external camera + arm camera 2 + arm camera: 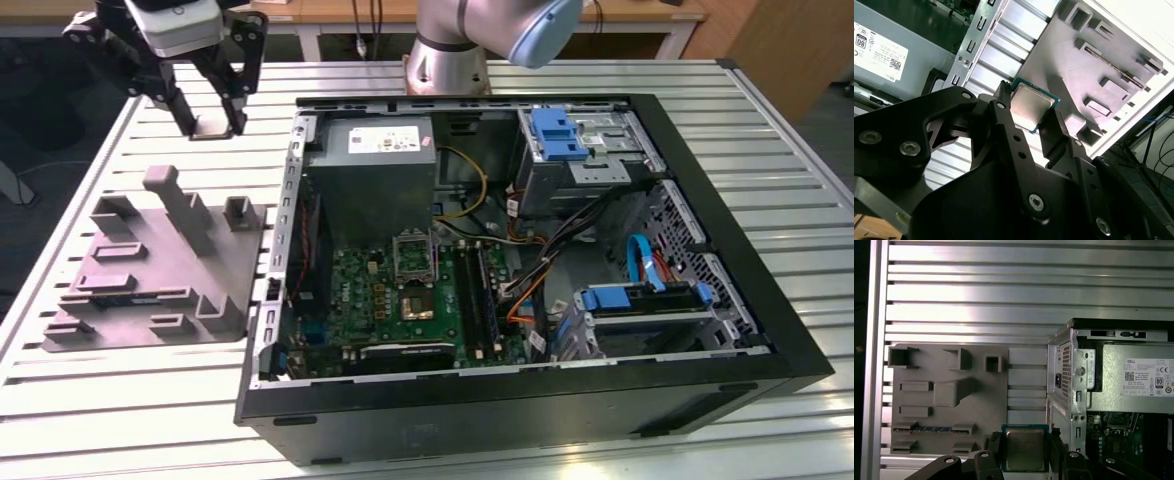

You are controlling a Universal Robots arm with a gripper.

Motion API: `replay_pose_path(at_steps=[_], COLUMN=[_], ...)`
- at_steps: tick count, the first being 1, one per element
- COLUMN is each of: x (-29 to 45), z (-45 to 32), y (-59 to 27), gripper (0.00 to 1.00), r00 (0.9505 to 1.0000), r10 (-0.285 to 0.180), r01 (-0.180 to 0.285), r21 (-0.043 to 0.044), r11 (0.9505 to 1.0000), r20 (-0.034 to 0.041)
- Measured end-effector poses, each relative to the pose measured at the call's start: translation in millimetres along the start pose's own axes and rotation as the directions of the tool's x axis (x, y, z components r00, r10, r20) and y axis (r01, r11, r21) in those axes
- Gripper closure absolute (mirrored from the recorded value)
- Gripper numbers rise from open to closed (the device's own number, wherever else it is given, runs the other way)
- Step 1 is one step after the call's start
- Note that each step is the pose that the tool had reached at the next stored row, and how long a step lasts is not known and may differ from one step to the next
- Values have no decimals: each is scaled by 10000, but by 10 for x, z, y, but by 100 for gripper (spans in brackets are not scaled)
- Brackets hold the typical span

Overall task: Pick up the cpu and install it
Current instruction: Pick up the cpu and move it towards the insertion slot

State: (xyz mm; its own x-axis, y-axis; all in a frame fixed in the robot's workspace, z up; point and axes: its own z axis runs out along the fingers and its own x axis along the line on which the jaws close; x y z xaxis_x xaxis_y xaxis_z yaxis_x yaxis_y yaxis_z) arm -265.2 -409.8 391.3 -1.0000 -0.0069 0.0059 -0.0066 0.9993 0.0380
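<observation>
With pickup done and install left, the gripper (216, 126) clamps the cpu (1025, 449) above the table (134, 400), at ten o'clock from the socket (416, 303) in the exterior view.

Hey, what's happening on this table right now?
The arm's end effector is shut on the cpu, holding it in the air over the table, near the grey fixture and to the exterior view's left of the open computer case. The cpu is not yet on the motherboard.
</observation>
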Motion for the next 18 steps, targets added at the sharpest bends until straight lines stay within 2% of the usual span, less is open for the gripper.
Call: replay_pose_path(at_steps=[18], x=[-132], z=[-1], y=[-1], gripper=[53], r00=[10000], r10=[1], r01=[-1], r21=[0], r11=[10000], r20=[0])
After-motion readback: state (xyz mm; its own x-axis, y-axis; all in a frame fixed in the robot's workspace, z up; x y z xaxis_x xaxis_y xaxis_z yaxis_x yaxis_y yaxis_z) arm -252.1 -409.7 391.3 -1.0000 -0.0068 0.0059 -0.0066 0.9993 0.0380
